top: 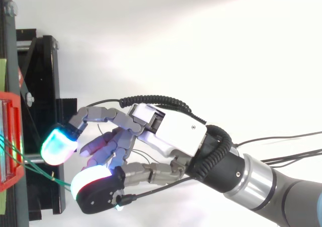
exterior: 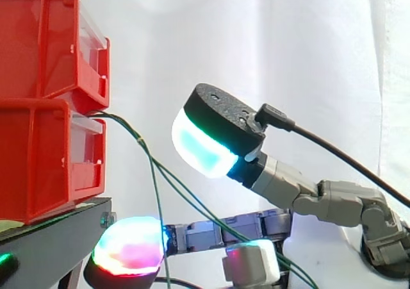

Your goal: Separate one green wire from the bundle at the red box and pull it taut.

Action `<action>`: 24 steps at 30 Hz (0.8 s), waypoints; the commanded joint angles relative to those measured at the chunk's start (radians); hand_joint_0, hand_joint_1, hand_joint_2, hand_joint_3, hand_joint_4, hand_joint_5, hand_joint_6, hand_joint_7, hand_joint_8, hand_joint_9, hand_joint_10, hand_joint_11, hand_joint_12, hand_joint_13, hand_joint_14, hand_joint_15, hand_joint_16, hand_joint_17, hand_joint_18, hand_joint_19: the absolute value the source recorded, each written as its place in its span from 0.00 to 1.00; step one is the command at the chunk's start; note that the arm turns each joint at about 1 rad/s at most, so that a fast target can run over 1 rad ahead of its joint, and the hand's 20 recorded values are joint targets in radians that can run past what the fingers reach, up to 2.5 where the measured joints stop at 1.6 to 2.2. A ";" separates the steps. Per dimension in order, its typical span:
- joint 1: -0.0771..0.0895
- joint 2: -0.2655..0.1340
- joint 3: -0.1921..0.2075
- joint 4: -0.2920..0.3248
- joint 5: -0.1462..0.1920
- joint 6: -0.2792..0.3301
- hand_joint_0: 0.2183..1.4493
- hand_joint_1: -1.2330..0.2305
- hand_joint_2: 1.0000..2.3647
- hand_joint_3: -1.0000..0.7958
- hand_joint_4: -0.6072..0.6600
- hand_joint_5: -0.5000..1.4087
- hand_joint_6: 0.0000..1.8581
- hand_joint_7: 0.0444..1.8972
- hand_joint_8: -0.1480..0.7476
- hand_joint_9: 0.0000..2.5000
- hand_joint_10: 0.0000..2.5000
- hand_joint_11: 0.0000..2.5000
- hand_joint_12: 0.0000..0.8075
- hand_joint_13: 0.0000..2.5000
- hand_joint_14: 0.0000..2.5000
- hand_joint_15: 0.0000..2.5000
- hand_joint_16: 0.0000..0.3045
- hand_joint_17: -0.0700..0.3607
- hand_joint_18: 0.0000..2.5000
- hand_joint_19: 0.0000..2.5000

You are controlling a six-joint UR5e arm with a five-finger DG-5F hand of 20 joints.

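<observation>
Behind, white curtain (exterior: 307, 45) hangs; red bins (exterior: 38, 103) sit on black stand (exterior: 45, 244).

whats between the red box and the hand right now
In the side view, the green wires slope down from the red box across that gap toward the hand. Nothing else lies between them, with only the white curtain behind.

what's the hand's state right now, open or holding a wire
hand: open, fingers spread; the green wires run between them, none pinched.
</observation>
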 commanded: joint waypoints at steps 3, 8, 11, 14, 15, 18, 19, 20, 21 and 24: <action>0.000 0.011 0.000 -0.027 0.000 0.002 0.24 0.37 0.00 0.28 0.70 0.18 0.27 0.58 0.52 0.69 0.01 0.31 0.45 0.49 0.01 0.15 0.18 0.44 0.37 0.10; 0.000 0.014 0.000 -0.027 0.003 0.000 0.26 0.35 0.00 0.28 0.66 0.18 0.27 0.63 0.50 0.69 0.01 0.34 0.45 0.49 0.01 0.16 0.17 0.43 0.36 0.11; 0.002 0.024 0.000 -0.027 0.003 -0.004 0.26 0.35 0.00 0.28 0.64 0.18 0.27 0.65 0.47 0.68 0.01 0.37 0.45 0.49 0.01 0.17 0.17 0.43 0.36 0.11; 0.005 0.036 0.000 -0.029 0.004 -0.006 0.27 0.35 0.00 0.28 0.63 0.18 0.27 0.66 0.46 0.68 0.01 0.38 0.44 0.49 0.01 0.17 0.17 0.43 0.36 0.12; 0.005 0.036 0.000 -0.030 0.004 -0.006 0.27 0.35 0.00 0.28 0.62 0.18 0.27 0.66 0.46 0.68 0.01 0.38 0.44 0.49 0.01 0.18 0.17 0.43 0.36 0.12; 0.006 0.045 0.000 -0.049 0.004 -0.003 0.27 0.34 0.00 0.28 0.61 0.18 0.28 0.64 0.45 0.68 0.01 0.39 0.44 0.49 0.01 0.18 0.17 0.43 0.36 0.12; 0.005 0.047 0.000 -0.050 0.004 -0.003 0.27 0.34 0.00 0.28 0.61 0.18 0.28 0.64 0.45 0.68 0.01 0.40 0.44 0.49 0.01 0.19 0.17 0.43 0.36 0.12; 0.005 0.048 0.000 -0.050 0.004 -0.003 0.27 0.34 0.00 0.28 0.60 0.18 0.28 0.64 0.45 0.68 0.01 0.39 0.44 0.49 0.01 0.19 0.17 0.43 0.36 0.12; 0.005 0.047 0.002 -0.050 0.004 -0.003 0.27 0.34 0.00 0.28 0.60 0.18 0.28 0.64 0.45 0.68 0.01 0.40 0.44 0.49 0.01 0.19 0.17 0.43 0.36 0.12; 0.005 0.048 0.006 -0.050 0.007 -0.003 0.28 0.34 0.00 0.28 0.59 0.18 0.29 0.63 0.44 0.67 0.01 0.41 0.44 0.49 0.01 0.19 0.16 0.42 0.36 0.13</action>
